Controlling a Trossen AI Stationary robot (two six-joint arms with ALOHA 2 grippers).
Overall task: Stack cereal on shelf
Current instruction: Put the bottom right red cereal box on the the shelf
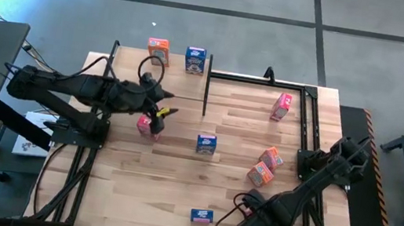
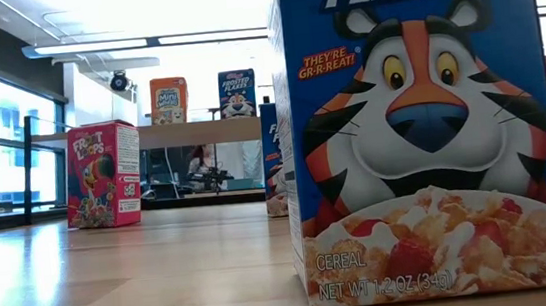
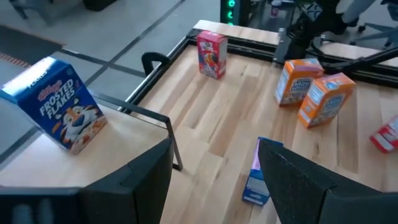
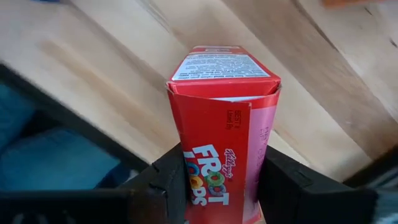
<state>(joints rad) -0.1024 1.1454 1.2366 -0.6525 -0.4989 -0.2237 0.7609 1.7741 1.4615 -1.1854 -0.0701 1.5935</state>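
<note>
- Plank table [image 1: 178,173] is sitting on a grey floor, with the shelf [image 3: 124,134] standing at its far edge.
- My right gripper [image 4: 221,186] is hanging low over the near right part of the table, fingers clamping a pink box [image 4: 217,93] by its sides.
- My left gripper [image 1: 164,114] is hovering beside the shelf with its fingers part open, holding nothing.
- A second pink box [image 1: 145,125] is standing just under it.
- An orange box [image 1: 158,50] and a blue box [image 1: 194,59] are standing on the shelf.
- Other boxes are standing scattered on the table.
</note>
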